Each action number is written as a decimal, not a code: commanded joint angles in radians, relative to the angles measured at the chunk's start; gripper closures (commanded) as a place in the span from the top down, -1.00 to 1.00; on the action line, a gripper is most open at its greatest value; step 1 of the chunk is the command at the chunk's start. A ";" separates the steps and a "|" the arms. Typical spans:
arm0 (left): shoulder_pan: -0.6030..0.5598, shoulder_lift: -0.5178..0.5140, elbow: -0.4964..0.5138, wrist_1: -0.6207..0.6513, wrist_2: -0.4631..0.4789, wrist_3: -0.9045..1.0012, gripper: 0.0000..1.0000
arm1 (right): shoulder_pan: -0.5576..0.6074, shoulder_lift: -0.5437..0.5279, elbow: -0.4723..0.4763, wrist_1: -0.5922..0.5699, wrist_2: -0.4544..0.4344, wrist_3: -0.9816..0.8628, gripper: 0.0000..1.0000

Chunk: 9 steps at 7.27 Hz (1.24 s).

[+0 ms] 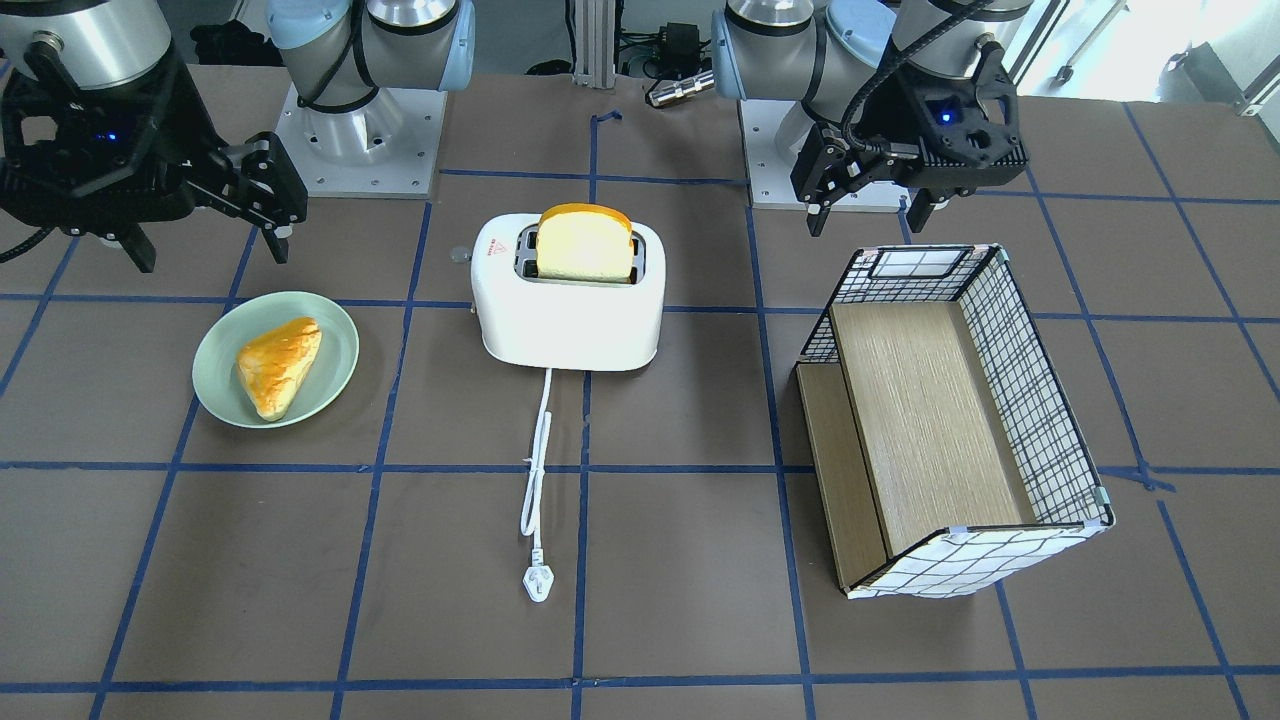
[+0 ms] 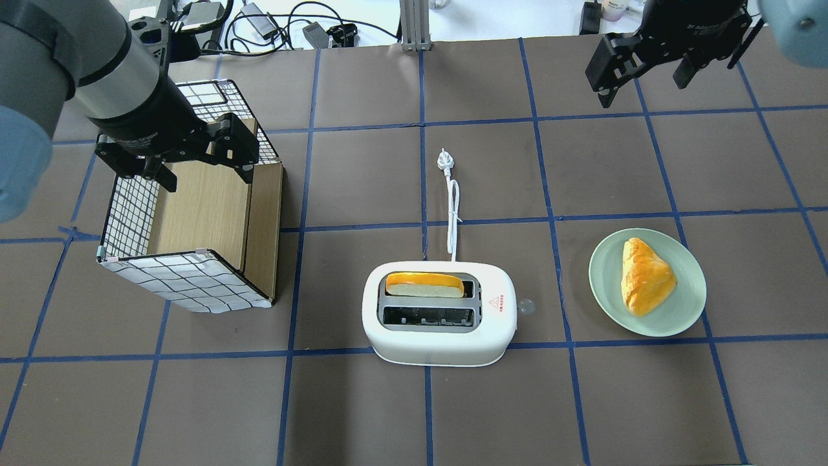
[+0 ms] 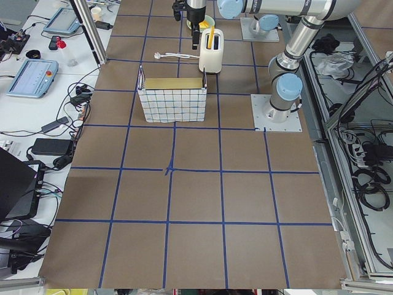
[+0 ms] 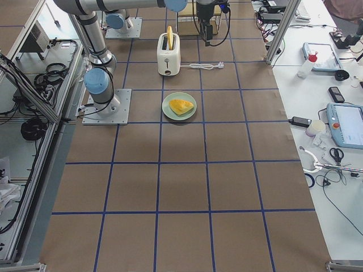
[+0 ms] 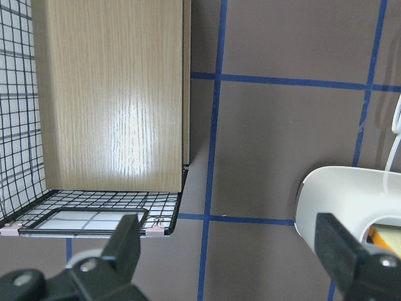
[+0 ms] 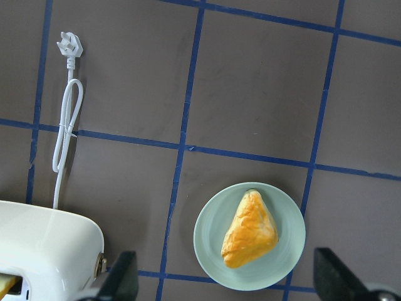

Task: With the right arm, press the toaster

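Note:
The white two-slot toaster (image 1: 570,320) stands mid-table, with a slice of bread (image 1: 585,245) upright in one slot. It also shows in the overhead view (image 2: 440,343). A small knob (image 2: 525,306) sticks out of its end that faces the plate. Its white cord and plug (image 2: 444,160) lie loose on the table. My right gripper (image 2: 640,68) is open and empty. It hangs high, away from the toaster, beyond the plate. In the right wrist view the right gripper (image 6: 229,282) looks down on the plate with the pastry. My left gripper (image 2: 204,175) is open and empty above the box.
A pale green plate (image 2: 686,310) with a golden pastry (image 2: 643,275) sits on the toaster's knob side. A box with a grid-patterned wall (image 2: 187,285) and a wooden floor lies on its side on the other side. Blue tape lines cross the brown table.

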 commanded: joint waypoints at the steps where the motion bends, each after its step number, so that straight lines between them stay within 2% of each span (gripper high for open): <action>1: 0.000 0.000 0.000 0.000 0.000 0.000 1.00 | -0.006 0.033 -0.070 0.090 0.078 0.107 1.00; 2: 0.000 0.000 0.000 0.000 0.000 0.000 1.00 | -0.006 0.033 -0.070 0.090 0.121 0.183 1.00; 4: 0.000 0.000 0.000 0.000 0.000 0.000 1.00 | -0.002 0.035 -0.066 0.078 0.120 0.134 0.98; 5: 0.000 0.000 0.000 0.000 0.000 0.000 1.00 | -0.002 0.035 -0.031 0.031 0.117 0.132 0.92; 6: 0.000 0.000 0.000 0.000 0.000 0.000 1.00 | -0.002 0.027 0.020 -0.086 0.111 0.139 1.00; 9: 0.000 0.000 0.000 0.001 0.000 0.000 1.00 | -0.006 0.026 0.028 -0.115 0.065 0.133 1.00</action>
